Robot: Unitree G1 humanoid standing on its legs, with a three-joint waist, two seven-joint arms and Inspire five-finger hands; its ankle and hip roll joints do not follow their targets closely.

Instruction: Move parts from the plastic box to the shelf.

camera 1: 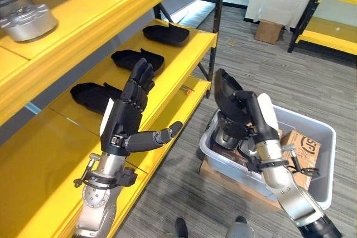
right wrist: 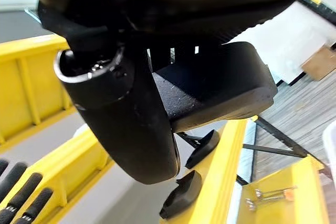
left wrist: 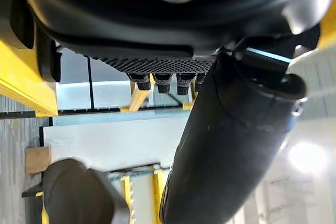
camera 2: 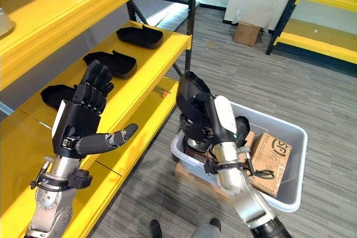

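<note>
A: Black moulded plastic part, curved like a shell, sits in the right hand, lifted above the translucent grey plastic box. In the right wrist view the thumb and fingers clamp the part between them.

B: Box contents?

A: More dark parts at the near-shelf end, and a brown cardboard carton at the other end. The box rests on a flat piece of cardboard on the grey carpet.

B: Left hand?

A: The left hand is raised in front of the yellow metal shelf, fingers straight and spread, thumb out to the side, holding nothing.

B: Shelf state?

A: Three black moulded parts lie in a row on the middle level: far one, middle one, near one partly behind the left hand. A small tool with an orange tip lies on the level below. Silver round metal parts stand on the upper level.

B: Held part relative to shelf?

A: Apart from it, between the box and the shelf edge.
</note>
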